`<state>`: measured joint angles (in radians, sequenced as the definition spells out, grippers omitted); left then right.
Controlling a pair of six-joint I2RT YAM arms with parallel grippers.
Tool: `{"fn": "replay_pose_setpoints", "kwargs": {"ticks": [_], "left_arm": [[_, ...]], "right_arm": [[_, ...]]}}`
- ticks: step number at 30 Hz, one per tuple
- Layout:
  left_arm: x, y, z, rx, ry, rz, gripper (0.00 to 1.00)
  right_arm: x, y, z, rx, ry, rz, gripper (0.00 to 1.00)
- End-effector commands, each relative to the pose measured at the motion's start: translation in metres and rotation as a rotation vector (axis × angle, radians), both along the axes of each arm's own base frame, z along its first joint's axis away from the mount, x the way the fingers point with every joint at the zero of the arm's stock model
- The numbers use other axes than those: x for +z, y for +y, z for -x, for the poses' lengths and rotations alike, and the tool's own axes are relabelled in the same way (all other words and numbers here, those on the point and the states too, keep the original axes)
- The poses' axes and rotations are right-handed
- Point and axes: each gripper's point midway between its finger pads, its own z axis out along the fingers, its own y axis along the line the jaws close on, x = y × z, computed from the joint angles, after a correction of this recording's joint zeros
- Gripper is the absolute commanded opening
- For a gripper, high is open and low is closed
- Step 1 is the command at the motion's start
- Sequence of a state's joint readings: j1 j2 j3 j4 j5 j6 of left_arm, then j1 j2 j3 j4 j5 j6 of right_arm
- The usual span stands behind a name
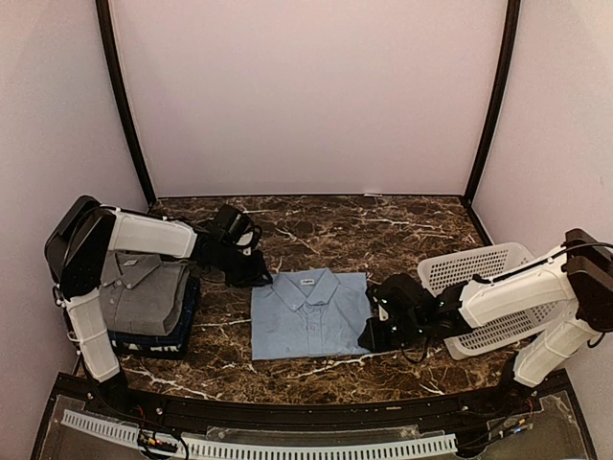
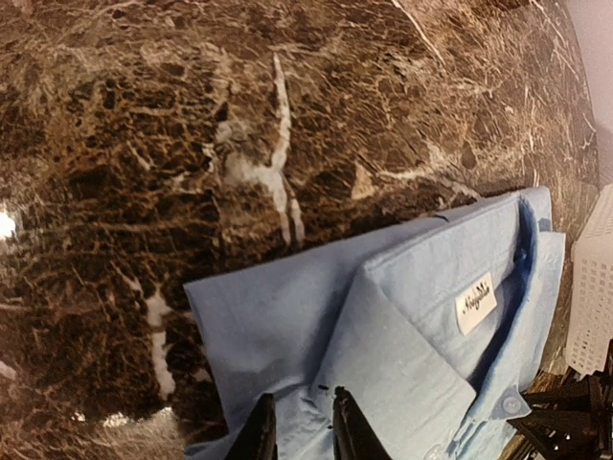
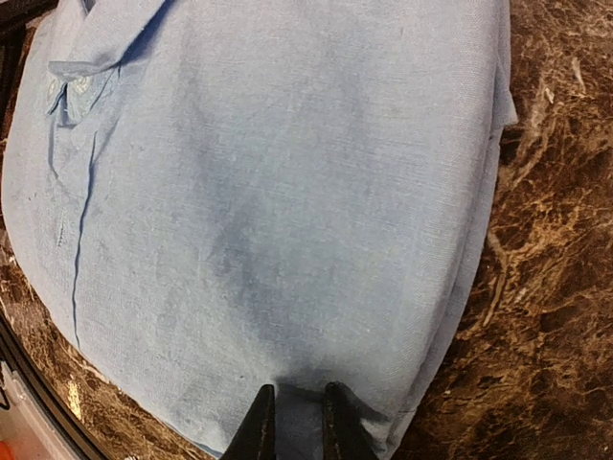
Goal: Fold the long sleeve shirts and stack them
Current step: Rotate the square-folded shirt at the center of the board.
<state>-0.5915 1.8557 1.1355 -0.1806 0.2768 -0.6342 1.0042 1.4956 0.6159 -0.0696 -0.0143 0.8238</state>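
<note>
Pinching the folded light blue shirt point(image 1: 311, 311) from 2 sides: left tool point(image 2: 297, 431) is nearly closed on cloth at the corner by the collar end, and right tool point(image 3: 292, 422) is nearly closed on the opposite edge. This is probably so it lies flat with the fold intact, like the stack at far left, grey shirt point(image 1: 144, 292) on navy shirt point(image 1: 184, 335). Blue one lies mid-desk point(image 1: 402, 225), which is glossy dark brown marble. White lattice basket point(image 1: 479, 264) sits right. Plain pinkish walls point(image 1: 306, 96), 2 black corner posts point(image 1: 123, 105).
</note>
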Motion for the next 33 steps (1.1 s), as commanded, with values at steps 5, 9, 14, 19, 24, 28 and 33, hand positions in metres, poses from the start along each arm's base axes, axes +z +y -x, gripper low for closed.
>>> {"fn": "replay_pose_setpoints", "kwargs": {"ticks": [5,9,14,19,24,28,33], "left_arm": [[-0.020,-0.001,-0.021,-0.007,0.019,0.018,0.19],[-0.038,0.003,-0.015,-0.007,0.060,-0.007,0.18],[-0.042,0.008,-0.013,-0.006,0.067,-0.020,0.18],[-0.041,0.007,-0.013,-0.016,0.068,-0.021,0.17],[-0.041,0.008,-0.013,-0.022,0.065,-0.025,0.17],[-0.039,0.007,-0.014,-0.025,0.063,-0.025,0.17],[-0.039,0.007,-0.014,-0.028,0.062,-0.028,0.17]], "right_arm": [[-0.021,-0.010,0.017,0.008,0.059,0.042,0.15],[0.000,-0.010,0.008,-0.004,0.010,0.047,0.18],[0.042,-0.009,-0.032,-0.039,-0.117,0.043,0.29],[0.064,-0.012,-0.081,-0.076,-0.185,0.020,0.29],[0.065,-0.016,-0.120,-0.081,-0.210,0.032,0.28],[0.056,-0.015,-0.137,-0.074,-0.201,0.053,0.27],[0.041,-0.020,-0.146,-0.088,-0.183,0.070,0.26]]}}
